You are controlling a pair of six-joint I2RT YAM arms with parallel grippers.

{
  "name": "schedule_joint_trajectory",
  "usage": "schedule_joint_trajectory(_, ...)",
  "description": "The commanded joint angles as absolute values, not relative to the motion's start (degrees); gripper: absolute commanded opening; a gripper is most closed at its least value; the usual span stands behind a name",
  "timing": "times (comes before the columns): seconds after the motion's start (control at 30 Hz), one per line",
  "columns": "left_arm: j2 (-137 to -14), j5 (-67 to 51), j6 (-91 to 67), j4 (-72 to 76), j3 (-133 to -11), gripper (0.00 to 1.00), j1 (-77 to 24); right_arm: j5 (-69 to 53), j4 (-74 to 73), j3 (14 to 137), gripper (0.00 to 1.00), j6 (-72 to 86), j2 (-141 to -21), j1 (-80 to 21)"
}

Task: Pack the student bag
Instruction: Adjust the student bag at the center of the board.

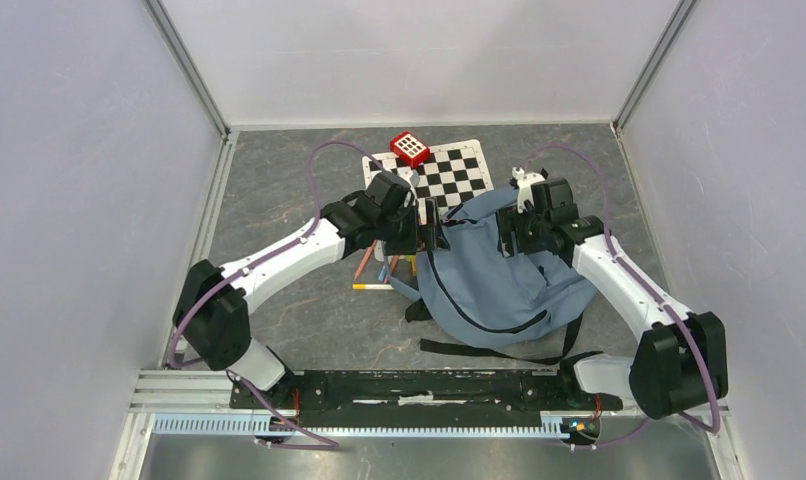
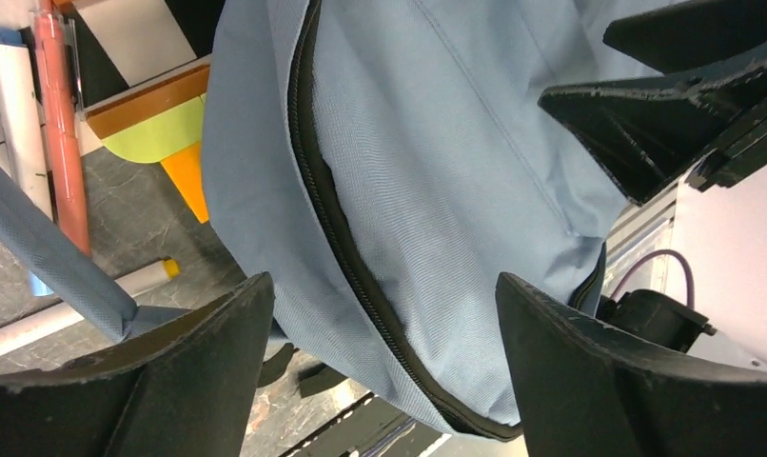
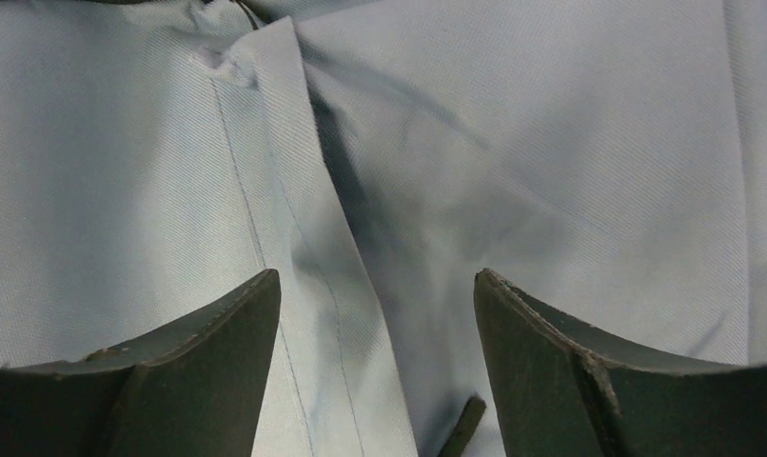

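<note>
- Student bag (image 1: 499, 275): a blue-grey fabric backpack lying flat on the grey worktop (image 1: 279, 200), between the two arms. Its far edge overlaps the near corner of a black-and-white checkered mat (image 1: 459, 172).
- Zipper (image 2: 337, 209): a dark curved line across the student bag's face. It runs shut wherever it shows, so the bag's contents are hidden.
- Black straps (image 1: 479, 350): they trail from the student bag's near edge toward the arm bases.
- Left gripper (image 2: 384, 286): at the student bag's far-left edge, fingers spread wide. Bag fabric and the zipper lie between them, and no pinch is visible.
- Right gripper (image 3: 377, 276): over the student bag's far-right part, fingers apart and pointed at a seamed fold of fabric, with nothing clamped.
- Markers (image 1: 374, 265): several lie loose on the worktop just left of the student bag, outside it. One is pink-orange, and a white one (image 1: 372, 286) has a yellow end.
- Red block (image 1: 410, 148): its top carries a grid of white squares. It rests beyond the student bag, near the middle of the mat's far edge, well apart from the bag.
</note>
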State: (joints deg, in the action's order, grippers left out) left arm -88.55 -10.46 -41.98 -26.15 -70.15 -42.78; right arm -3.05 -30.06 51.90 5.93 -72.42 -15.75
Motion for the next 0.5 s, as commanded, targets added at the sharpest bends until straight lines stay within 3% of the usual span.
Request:
schedule_joint_trajectory(0.0, -90.9, -13.8, -43.4, -27.4, -71.3, 0.82, -43.4, -8.0, -25.8, 52.8, 0.74, 2.5, -74.4, -15.8)
schedule_joint_trajectory(0.07, -92.4, -15.0, -42.8, -27.5, -72.6, 0.59, -43.7, -11.4, -25.6, 53.4, 0.64, 1.8, -75.4, -15.8)
schedule_joint_trajectory(0.23, -92.6, -12.7, -40.6, -27.4, -76.6, 0.29, -44.3, -16.4, -26.8, 53.3, 0.39, 0.5, -77.4, -15.9)
schedule_joint_trajectory(0.33, -93.7, -13.1, -39.0, -27.0, -80.0, 0.1, -44.3, -16.0, -28.2, 53.5, 0.06, -1.0, -76.7, -15.9)
schedule_joint_trajectory(0.37, -94.1, -13.6, -38.2, -26.6, -81.2, 0.04, -44.3, -15.4, -28.9, 54.0, 0.0, -0.5, -76.1, -15.9)
schedule_joint_trajectory(0.47, -95.5, -14.7, -35.3, -26.9, -87.5, 0.02, -44.4, -12.5, -32.2, 57.4, 0.0, 1.9, -72.7, -15.9)
